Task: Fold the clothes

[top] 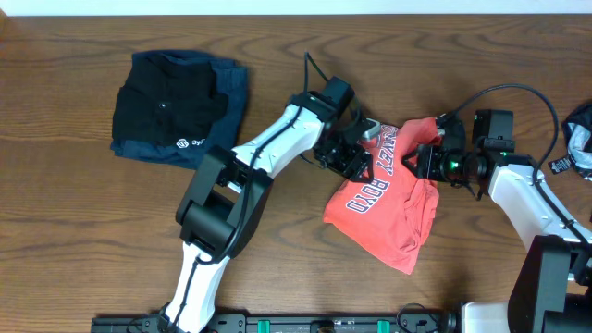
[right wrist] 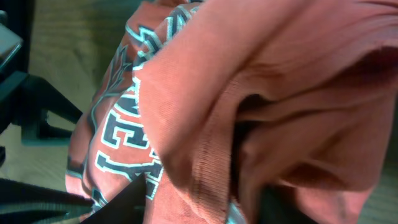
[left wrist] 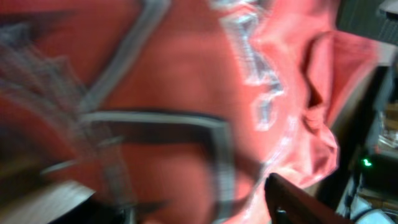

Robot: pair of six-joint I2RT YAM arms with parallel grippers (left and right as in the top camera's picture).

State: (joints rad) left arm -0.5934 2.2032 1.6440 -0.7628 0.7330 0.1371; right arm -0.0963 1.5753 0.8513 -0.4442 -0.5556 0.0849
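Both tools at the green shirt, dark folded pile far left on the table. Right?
Not quite. The shirt is red-orange, not green; the overhead view shows it. The rest holds: the left tool and right tool are both at it, and the dark pile lies far left.

The overhead camera looks straight down on the whole bench (top: 74, 231) from well above, while both wrist cameras sit pressed close against the red shirt (top: 388, 199), the one thing all three views share.
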